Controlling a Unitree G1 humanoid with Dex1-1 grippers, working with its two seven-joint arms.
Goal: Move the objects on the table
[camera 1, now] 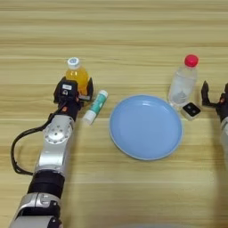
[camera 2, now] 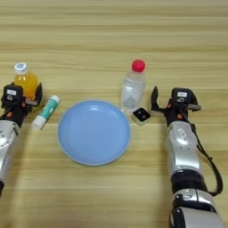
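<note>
Wooden table [camera 1: 133, 26], light brown with plank lines, and on it I count two bottles, one plate, one tube and one little square thing. Bottle one is the small orange-juice bottle [camera 1: 77, 73] with a white cap, standing upright toward the left side. Bottle two is the taller clear bottle [camera 2: 132, 88] with a red cap, also upright, just behind the right rim of the blue plate [camera 1: 146, 127], which sits about mid-table and has nothing in it. One white and green tube [camera 1: 95, 107] lies tilted between the juice bottle and the plate, not touching either as far as I can see. One small white square object with a dark face [camera 2: 141, 116] sits right at the foot of the clear bottle, by the plate's edge.

Arms: the left gripper [camera 1: 79, 89] is reached forward from the bottom left and its black fingers sit on either side of the juice bottle's lower part, not closed on it. The right gripper [camera 2: 171, 99] is up on the right, just beside the clear bottle but apart from it, fingers spread wide with nothing between them.
</note>
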